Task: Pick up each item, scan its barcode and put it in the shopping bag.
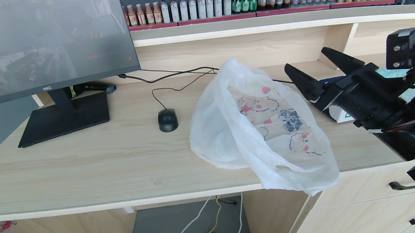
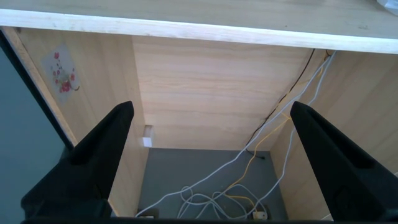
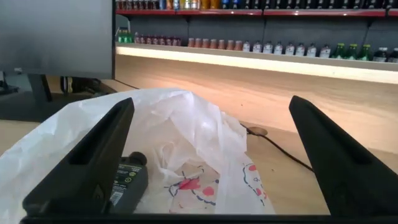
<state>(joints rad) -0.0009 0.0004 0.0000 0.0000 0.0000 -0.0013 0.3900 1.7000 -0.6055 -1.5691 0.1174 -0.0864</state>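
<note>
Head view: between items, I judge. The right tool (image 1: 305, 58), open and empty, hovers just right of the shopping bag (image 1: 228, 137); next it must fetch the white box (image 1: 338, 114) nearby.

I see the shopping bag (image 1: 261, 126) in the middle of the head view, a bit to the right. It is thin white plastic with red and blue cartoon drawings on it. It lies on its side on the wooden counter (image 1: 83, 170), puffed up and crumpled. Its lower end hangs over the front edge. In the right wrist view, a small dark item (image 3: 127, 180) with a green label sits among the bag's folds at the lower left. A white box (image 1: 338, 113) sits near the bag at the right of the head view, mostly hidden.
</note>
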